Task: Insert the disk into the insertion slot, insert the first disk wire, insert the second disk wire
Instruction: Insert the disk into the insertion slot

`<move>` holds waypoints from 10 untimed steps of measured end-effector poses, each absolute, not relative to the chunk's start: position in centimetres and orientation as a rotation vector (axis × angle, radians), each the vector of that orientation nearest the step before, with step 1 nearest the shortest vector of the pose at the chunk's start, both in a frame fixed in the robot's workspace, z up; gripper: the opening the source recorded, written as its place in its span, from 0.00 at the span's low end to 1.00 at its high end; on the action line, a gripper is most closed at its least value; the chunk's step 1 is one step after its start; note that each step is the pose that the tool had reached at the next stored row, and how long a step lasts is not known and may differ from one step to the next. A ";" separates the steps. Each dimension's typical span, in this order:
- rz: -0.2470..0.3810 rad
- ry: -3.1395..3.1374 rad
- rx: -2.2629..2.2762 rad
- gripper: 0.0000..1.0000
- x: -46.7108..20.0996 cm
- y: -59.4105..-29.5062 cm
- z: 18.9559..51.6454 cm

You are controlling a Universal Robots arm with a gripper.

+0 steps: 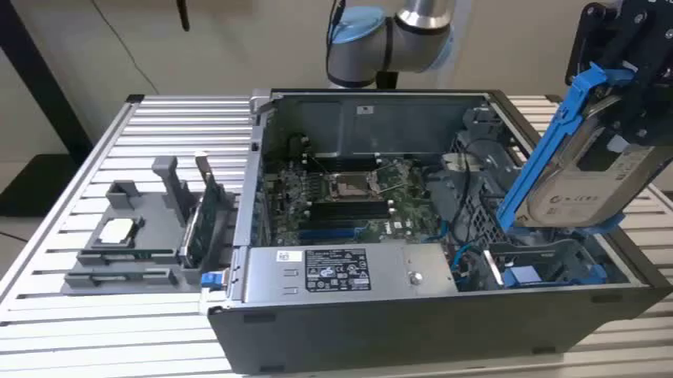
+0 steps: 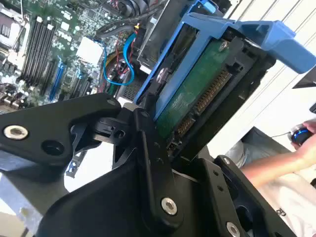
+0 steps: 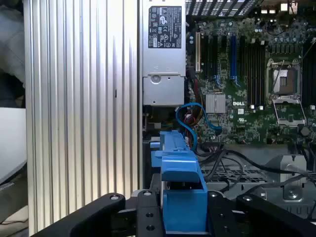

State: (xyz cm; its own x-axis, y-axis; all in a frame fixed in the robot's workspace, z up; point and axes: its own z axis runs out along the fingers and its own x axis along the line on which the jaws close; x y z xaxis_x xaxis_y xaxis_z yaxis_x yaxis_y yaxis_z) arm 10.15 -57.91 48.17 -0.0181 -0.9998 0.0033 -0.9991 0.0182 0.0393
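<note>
Slatted aluminium table (image 1: 126, 126) carries an open grey computer case (image 1: 347, 339), its silver power-supply box (image 1: 336, 272) lying along the near wall. At the exterior view's right, the black tool (image 1: 626, 79) is clamped tight on the disk (image 1: 589, 185), gripping its blue carrier and holding it tilted in the air just above the insertion slot (image 1: 547, 264) in the case's near right corner.

The pincer (image 1: 629, 94) holds the disk (image 1: 585, 185) steeply tilted above the open computer case (image 1: 347, 339), over its insertion slot (image 1: 547, 266).
</note>
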 end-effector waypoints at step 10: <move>-0.040 -2.220 2.180 0.33 10.2 -57.9 47.9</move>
